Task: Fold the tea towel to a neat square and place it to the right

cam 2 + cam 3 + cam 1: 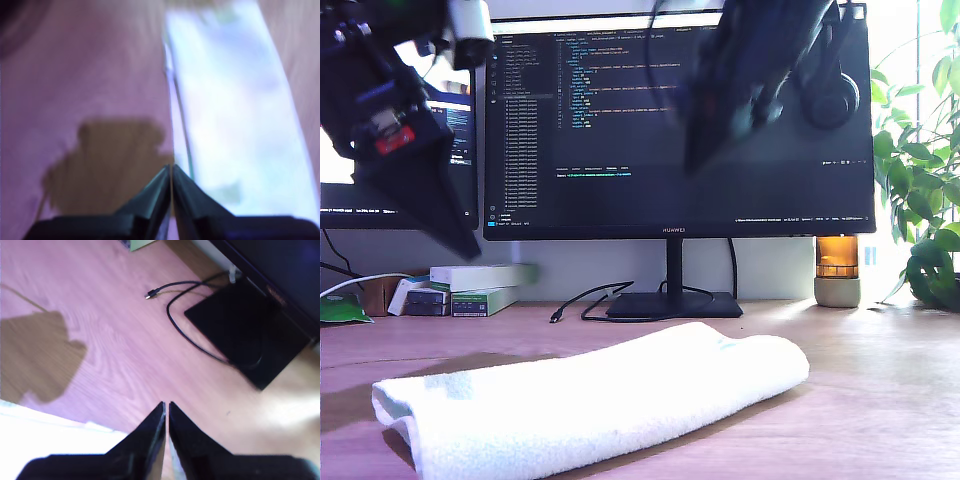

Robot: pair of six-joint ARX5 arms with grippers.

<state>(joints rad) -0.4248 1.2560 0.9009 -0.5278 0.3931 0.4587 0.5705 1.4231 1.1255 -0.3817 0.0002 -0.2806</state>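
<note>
The tea towel lies nearest the exterior camera, folded into a long thick roll-like band on the wooden tabletop, running from the exterior view's lower left up toward the middle right. Both arms hang well above it, clear of the cloth.

My first gripper has its jaws pressed together with nothing between them; below and ahead of its tips lies the pale towel's long edge, with the gripper's shadow on bare wood just beside it (this view is blurred, so finer detail of the cloth is lost).

My second gripper is likewise closed and empty. Beneath its tips is bare tabletop, with a white strip of the towel at its near side. Farther out from this gripper sits a black monitor stand with a black cable looping beside it.

Beyond the towel stand a dark monitor showing code, small boxes, an amber jar and a leafy plant.
</note>
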